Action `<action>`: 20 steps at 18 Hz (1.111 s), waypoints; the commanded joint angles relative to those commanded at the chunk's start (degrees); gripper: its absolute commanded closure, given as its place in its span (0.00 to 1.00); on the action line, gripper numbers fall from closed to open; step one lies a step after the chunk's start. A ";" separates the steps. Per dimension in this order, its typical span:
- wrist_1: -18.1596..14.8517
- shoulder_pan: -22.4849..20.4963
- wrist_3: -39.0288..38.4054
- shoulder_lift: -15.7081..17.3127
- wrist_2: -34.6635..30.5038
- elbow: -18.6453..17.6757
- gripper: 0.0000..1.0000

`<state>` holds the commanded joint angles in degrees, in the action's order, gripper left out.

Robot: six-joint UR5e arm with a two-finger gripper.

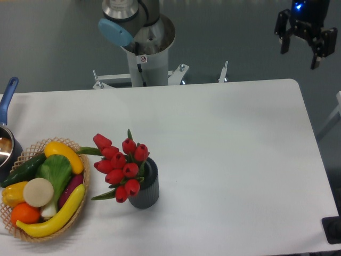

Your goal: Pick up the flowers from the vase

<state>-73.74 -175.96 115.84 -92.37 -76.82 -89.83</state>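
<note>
Clearly the reach is not yet begun: the white table [224,144] has much free room right of the ribbed grey vase [147,188], which holds the red tulips [121,162] beside the wicker basket [84,184]. The gripper [305,44] hangs beyond the far right corner, fingers apart, holding nothing; next it must descend over the tulips.

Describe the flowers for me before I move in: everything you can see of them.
The flowers are a bunch of about nine red tulip buds with green leaves, artificial by their look. Their stems sit in the mouth of the dark grey ribbed vase, and the bunch leans out to the left, toward the wicker basket with a leaf reaching over its rim. One leaf pokes up at the top, another hangs low at the left. The vase holds them; the gripper is far off, above the table's far right corner.
</note>
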 joint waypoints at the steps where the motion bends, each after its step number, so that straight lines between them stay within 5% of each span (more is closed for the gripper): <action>1: 0.17 0.00 0.00 0.00 0.00 -0.09 0.00; 13: 0.00 0.88 -0.52 -0.26 0.35 -0.35 0.00; 20: 3.51 2.63 -14.14 0.09 5.27 -4.12 0.00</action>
<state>-70.23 -173.33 101.70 -92.28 -71.54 -93.95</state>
